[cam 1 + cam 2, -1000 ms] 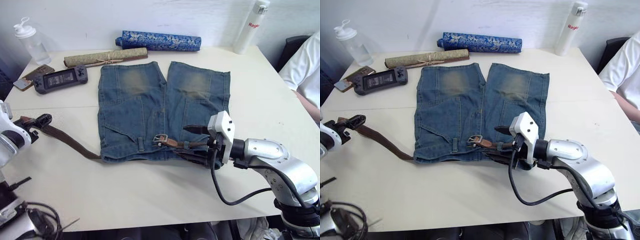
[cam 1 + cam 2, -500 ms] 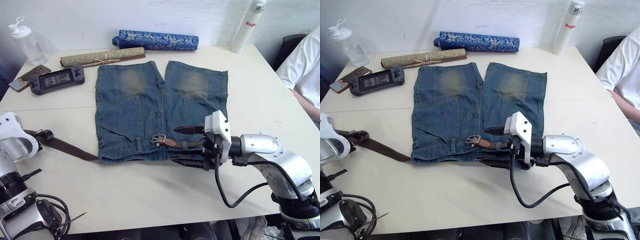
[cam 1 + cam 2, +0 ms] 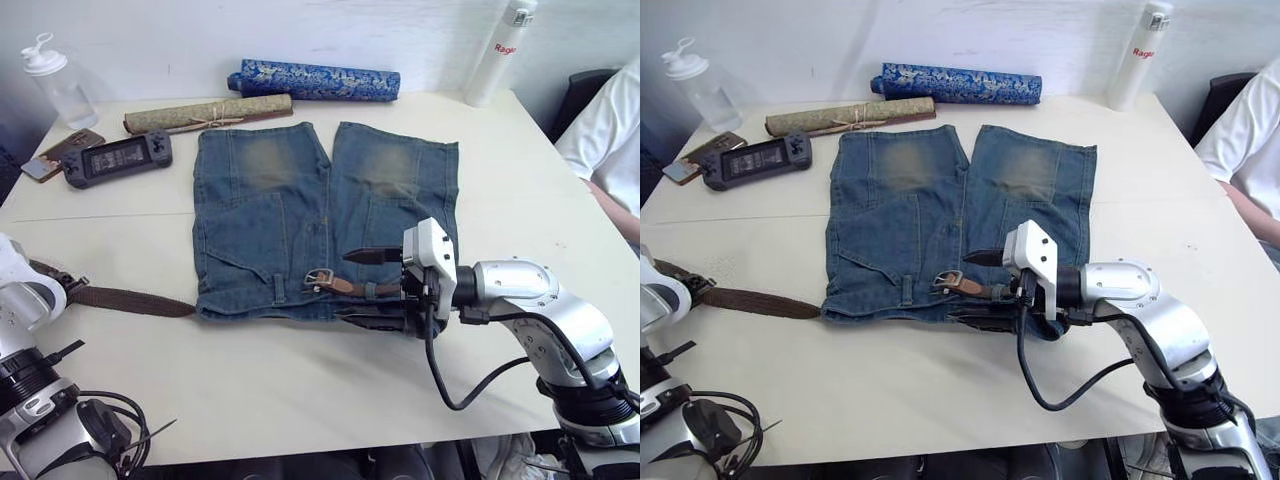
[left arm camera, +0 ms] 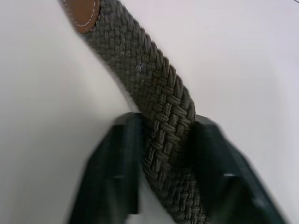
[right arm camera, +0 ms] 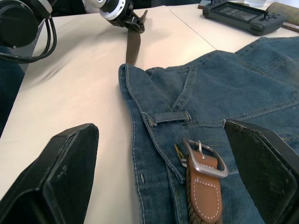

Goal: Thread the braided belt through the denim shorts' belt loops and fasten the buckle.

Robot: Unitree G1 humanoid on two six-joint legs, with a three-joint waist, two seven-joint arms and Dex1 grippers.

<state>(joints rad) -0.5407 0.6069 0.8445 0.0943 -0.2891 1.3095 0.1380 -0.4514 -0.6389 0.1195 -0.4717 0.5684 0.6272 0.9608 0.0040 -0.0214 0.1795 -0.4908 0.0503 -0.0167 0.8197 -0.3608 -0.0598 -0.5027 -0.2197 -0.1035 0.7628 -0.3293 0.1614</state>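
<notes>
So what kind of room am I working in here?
Probably an office or lab, not a home: a plain white table against a bare wall, with a handheld game console, a phone and drink bottles on it, and a seated person's sleeve beside it.

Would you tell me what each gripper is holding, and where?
The left gripper pinches the belt on its braid, just short of the leather tip. The right gripper is open, holding nothing.

desk (image 3: 300, 400): pale, flat
centre: denim shorts (image 3: 290, 230), braided belt (image 3: 130, 299)
far edge: two rolls (image 3: 315, 80), two bottles (image 3: 55, 85), handheld console (image 3: 118, 158), phone (image 3: 62, 149)
</notes>
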